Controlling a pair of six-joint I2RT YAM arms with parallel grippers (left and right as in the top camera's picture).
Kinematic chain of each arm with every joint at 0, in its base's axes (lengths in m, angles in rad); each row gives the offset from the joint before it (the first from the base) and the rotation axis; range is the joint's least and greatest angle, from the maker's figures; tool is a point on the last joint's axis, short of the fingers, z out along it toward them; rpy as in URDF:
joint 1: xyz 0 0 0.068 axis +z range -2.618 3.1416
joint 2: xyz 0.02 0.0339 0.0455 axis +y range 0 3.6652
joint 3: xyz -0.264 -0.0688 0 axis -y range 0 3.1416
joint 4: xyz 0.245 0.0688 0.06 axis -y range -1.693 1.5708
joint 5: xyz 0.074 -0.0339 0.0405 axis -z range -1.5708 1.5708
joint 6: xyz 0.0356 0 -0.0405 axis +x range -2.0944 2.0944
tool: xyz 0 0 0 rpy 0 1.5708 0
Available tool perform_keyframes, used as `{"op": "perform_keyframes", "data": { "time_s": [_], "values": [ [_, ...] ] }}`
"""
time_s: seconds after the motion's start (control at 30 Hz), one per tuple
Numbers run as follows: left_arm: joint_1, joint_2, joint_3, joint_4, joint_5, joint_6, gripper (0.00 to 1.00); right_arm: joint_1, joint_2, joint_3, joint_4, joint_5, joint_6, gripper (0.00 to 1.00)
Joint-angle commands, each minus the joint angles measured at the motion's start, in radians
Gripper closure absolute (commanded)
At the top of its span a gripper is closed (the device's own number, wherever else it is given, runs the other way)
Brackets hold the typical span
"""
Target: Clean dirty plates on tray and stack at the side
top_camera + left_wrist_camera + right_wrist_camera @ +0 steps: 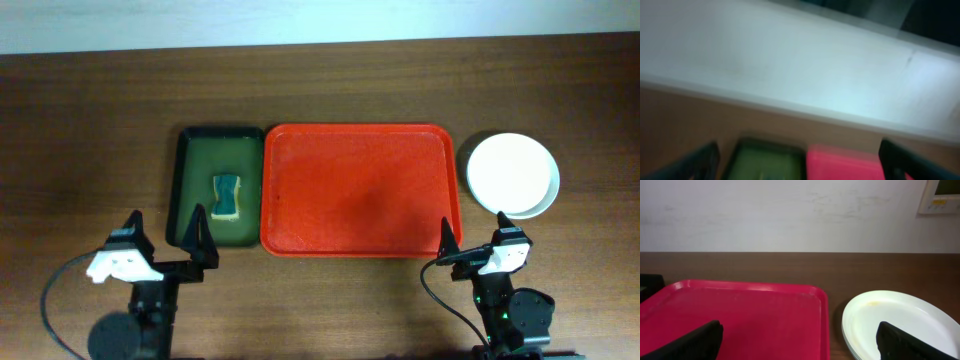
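Note:
The red tray [355, 190] lies bare in the middle of the table; it also shows in the right wrist view [740, 320] and blurred in the left wrist view [840, 162]. A stack of plates [513, 173], cream-white on top, stands on the table right of the tray, also in the right wrist view [900, 322]. My left gripper [168, 232] is open and empty near the front edge, before the green tray. My right gripper [472, 233] is open and empty, in front of the red tray's right corner and the plates.
A smaller dark green tray [197, 165] lies left of the red tray, with a blue-green sponge [228, 195] in it. It shows blurred in the left wrist view [767, 162]. A pale wall stands behind the table's far edge.

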Motion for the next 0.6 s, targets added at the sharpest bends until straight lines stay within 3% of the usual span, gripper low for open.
{"op": "perform_keyframes", "data": {
  "time_s": [0.0, 0.07, 0.23, 0.37, 0.57],
  "values": [
    [-0.005, -0.098, -0.134, 0.224, 0.012, -0.012, 0.01, 0.006, -0.006, -0.005, -0.006, 0.009, 0.011, 0.02],
    [-0.003, -0.153, -0.225, 0.376, 0.012, -0.012, 0.01, 0.006, -0.006, -0.005, -0.006, 0.009, 0.011, 0.01],
    [-0.002, -0.219, -0.356, 0.467, 0.011, -0.011, 0.01, 0.006, -0.006, -0.005, -0.006, 0.009, 0.011, 0.02],
    [0.023, -0.219, -0.428, 0.462, 0.012, -0.011, 0.01, 0.006, -0.007, -0.005, -0.006, 0.009, 0.011, 0.02],
    [0.031, -0.219, -0.427, 0.249, -0.069, -0.009, 0.01, 0.006, -0.006, -0.005, -0.006, 0.009, 0.011, 0.01]
  ]
}}
